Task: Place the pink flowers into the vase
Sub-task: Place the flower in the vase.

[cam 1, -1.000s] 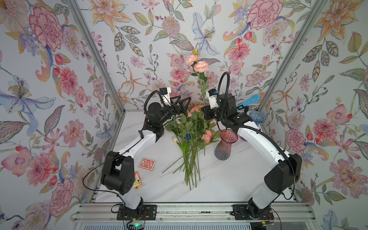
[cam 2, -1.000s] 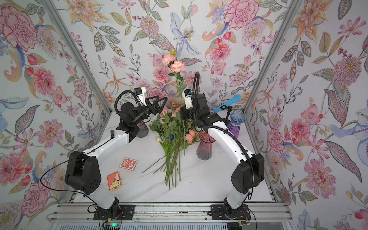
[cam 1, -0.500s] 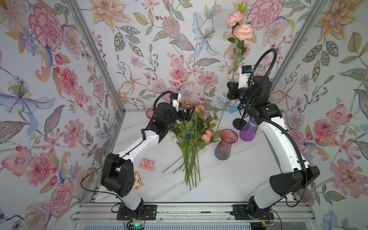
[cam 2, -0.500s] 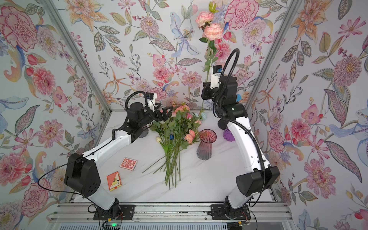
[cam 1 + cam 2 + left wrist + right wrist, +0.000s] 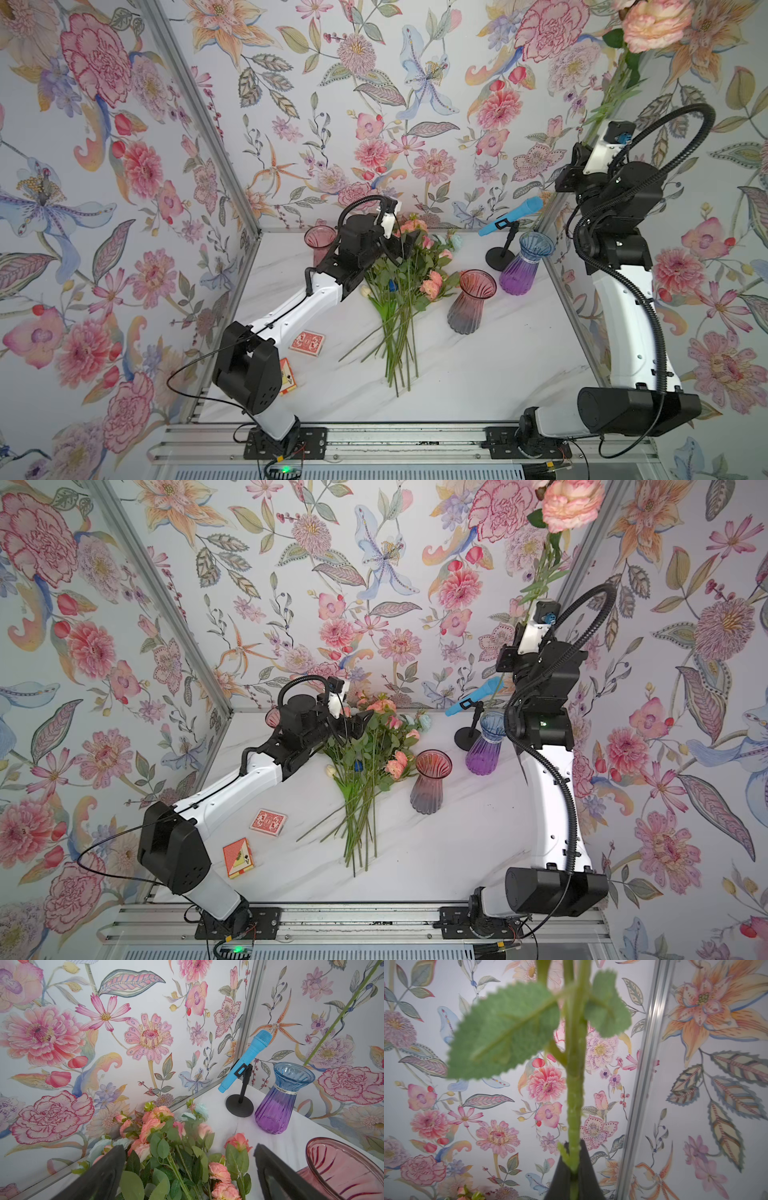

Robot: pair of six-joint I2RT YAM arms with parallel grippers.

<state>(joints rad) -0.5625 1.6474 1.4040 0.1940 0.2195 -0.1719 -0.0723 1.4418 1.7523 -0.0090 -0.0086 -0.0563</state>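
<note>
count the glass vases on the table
3: a pink-to-grey ribbed glass vase beside the loose flowers; a blue-to-purple ribbed glass vase by the black microphone stand; a pink glass vase at the back, partly hidden behind the left arm.

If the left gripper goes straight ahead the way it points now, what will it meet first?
Probably the flowered back wall: the left wrist view shows it ahead of the left gripper, with the pink flowers lying on the table below the gripper's path.

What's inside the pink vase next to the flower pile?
Nothing visible: the pink vase shows no stems at its mouth or through the glass. Its darker lower part hides the very bottom. The flower pile lies beside it.
</note>
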